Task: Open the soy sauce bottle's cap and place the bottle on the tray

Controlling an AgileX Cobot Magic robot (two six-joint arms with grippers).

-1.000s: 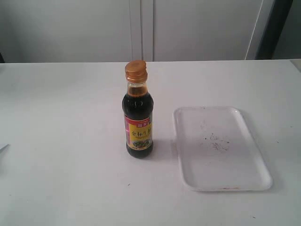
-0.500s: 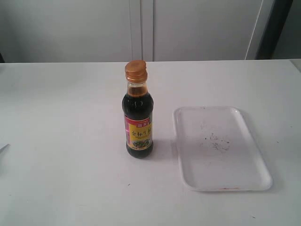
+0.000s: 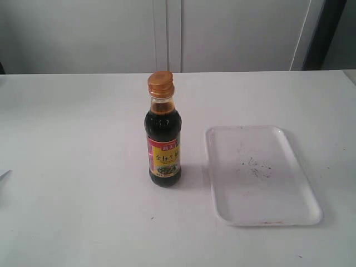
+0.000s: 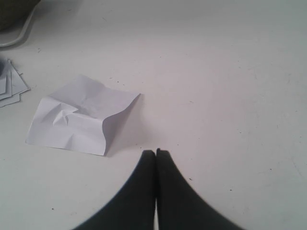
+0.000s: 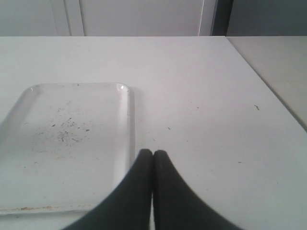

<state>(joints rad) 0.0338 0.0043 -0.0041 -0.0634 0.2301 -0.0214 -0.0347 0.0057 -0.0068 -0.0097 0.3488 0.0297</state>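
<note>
While I watch the exterior view, I see the soy sauce bottle [image 3: 163, 146] standing upright on the white table [image 3: 72, 167], with the copper-orange cap [image 3: 161, 84] seated on its neck; the yellow and red label faces the camera; the tray [image 3: 261, 175] lies flat just beside the bottle on the right of that view, apart from it, with dark specks scattered on its surface; neither arm shows in that view. From the left wrist camera I see the left gripper [image 4: 156, 154] with its 2 black fingers pressed together, nothing between them, above bare table; a creased sheet of white paper [image 4: 81, 115] lies near it, and more paper edges [image 4: 10, 86] sit at the frame edge. From the right wrist camera I see the right gripper [image 5: 152, 154] likewise closed on nothing, its tips over the table by the tray's [image 5: 67, 143] long rim.
</note>
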